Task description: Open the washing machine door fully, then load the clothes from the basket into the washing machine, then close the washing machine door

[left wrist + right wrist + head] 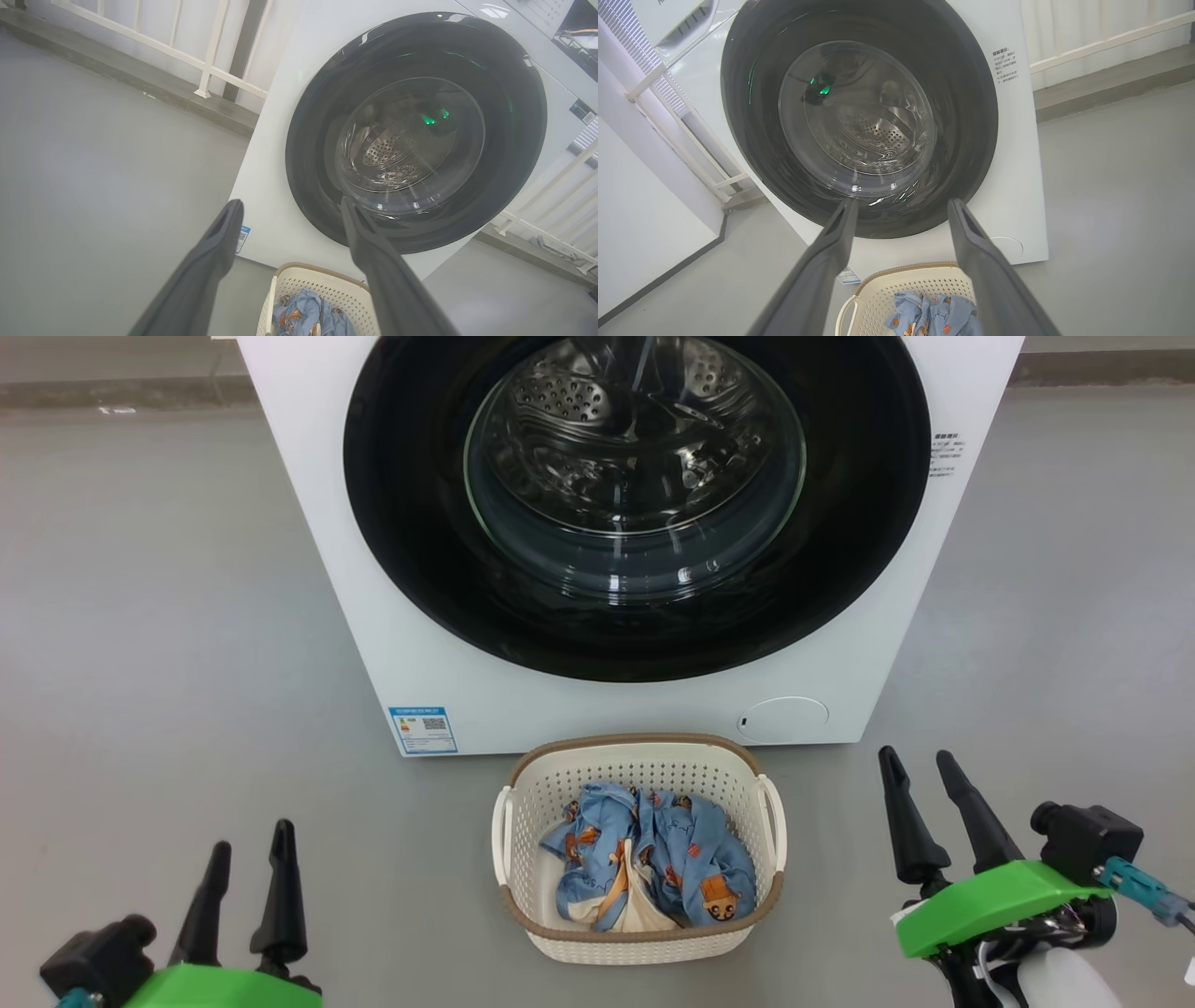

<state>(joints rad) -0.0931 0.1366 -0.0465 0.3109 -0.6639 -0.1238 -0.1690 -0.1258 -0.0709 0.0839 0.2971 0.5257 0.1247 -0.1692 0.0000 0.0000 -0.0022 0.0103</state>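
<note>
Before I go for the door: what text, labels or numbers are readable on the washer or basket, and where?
Nothing can be quoted.
The blue label sticker, lower left of the washing machine front: QR code and small print, too small to read.
The block of dark print right of the washing machine door: blurred, unreadable.
The basket and the clothes: no text, bear prints only.

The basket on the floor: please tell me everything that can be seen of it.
The basket is small and cream, plastic by its look, a rounded rectangle with perforated walls, a brown woven-look rim and a handle on each side. It stands upright on the grey floor, close before the washing machine; whether they touch, I cannot tell. Crumpled light-blue clothes with bear prints lie inside it.
</note>
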